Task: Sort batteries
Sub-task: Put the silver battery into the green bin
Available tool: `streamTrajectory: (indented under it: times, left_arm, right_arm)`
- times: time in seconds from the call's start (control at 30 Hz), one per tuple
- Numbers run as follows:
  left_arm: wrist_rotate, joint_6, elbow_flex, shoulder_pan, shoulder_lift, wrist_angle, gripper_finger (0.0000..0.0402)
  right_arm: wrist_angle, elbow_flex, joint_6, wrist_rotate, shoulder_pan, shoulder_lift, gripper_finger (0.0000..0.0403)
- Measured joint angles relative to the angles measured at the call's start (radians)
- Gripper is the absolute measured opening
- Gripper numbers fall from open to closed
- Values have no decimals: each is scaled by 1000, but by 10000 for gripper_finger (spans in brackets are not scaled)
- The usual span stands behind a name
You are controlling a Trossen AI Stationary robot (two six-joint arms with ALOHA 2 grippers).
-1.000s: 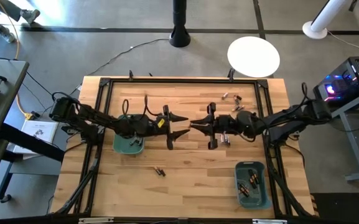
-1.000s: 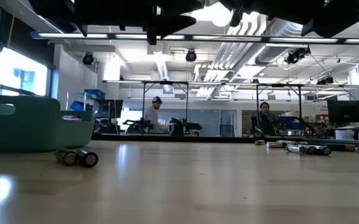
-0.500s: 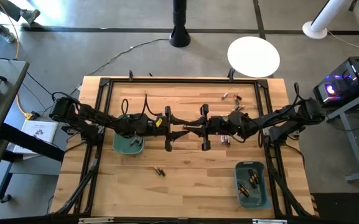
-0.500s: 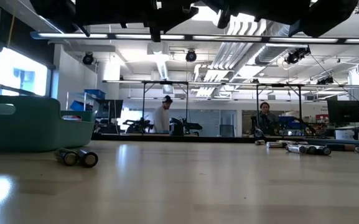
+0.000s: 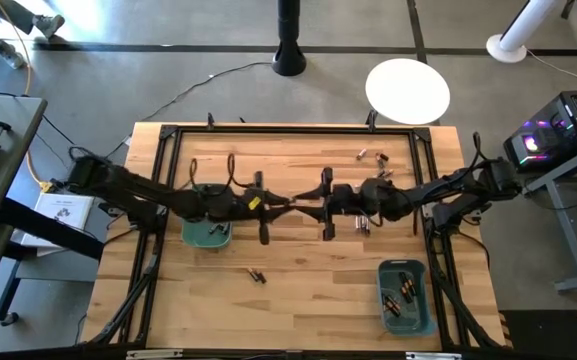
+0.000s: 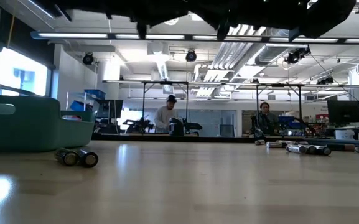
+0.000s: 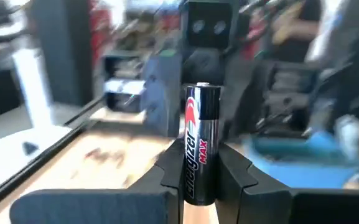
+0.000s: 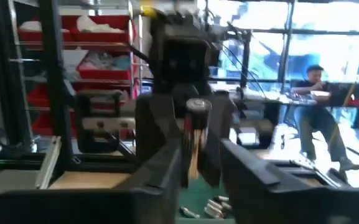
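Above the table's middle my two grippers meet tip to tip. My left gripper (image 5: 280,205) is shut on a silver-and-black battery (image 7: 201,146) with a red mark. My right gripper (image 5: 308,207) faces it, open. In the right wrist view a gap shows between the battery (image 8: 196,134) and each right finger. Other batteries lie loose on the table: two near the front (image 5: 256,275), some under the right arm (image 5: 361,222) and some at the far right (image 5: 373,157). My left gripper pinches the battery between its two fingers (image 7: 173,171) at its lower half (image 7: 199,177). The fingers come level from the table's left and lie across the battery. It stands upright with its cap end (image 7: 203,87) up, lifted clear of the table.
A teal bin (image 5: 206,232) sits under my left arm and shows at the left of the low view (image 6: 30,124). A second teal bin (image 5: 406,297) at the front right holds several batteries. A black frame (image 5: 168,135) borders the table. People are in the room beyond the table.
My right gripper has moved toward the table's left and met my left gripper over the middle. My left gripper, wide open a second ago, has shut on the battery.
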Motion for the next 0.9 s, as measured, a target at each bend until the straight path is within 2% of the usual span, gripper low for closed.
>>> streamTrajectory:
  times: [0.13,0.2,0.23,0.33,0.4,0.43,0.53,0.7,0.9]
  left_arm:
    - [-247,-72,-2,-50,-128,-388,37]
    - [-344,-190,19,-68,-208,-635,37]
    - [-342,-292,37,-66,-244,-800,37]
    - [-221,-616,69,-4,-297,-1311,37]
    - [-159,-753,62,40,-301,-1563,37]
    - [-123,-797,57,58,-304,-1630,37]
    - [-17,-802,8,107,-297,-1680,37]
    - [101,-713,-43,158,-254,-1570,37]
    - [139,-655,-45,168,-139,-1535,37]
  right_arm:
    - [-43,0,5,23,-25,-8,180]
    - [-75,0,22,46,-35,-8,200]
    - [-85,0,28,50,-41,-7,206]
    - [-102,0,44,52,-50,-7,214]
    - [-103,0,42,52,-53,-7,216]
    - [-101,0,39,51,-53,-7,216]
    - [-97,0,37,51,-54,-7,216]
    - [-93,0,41,51,-54,-7,217]
    - [-93,0,44,51,-54,-7,217]
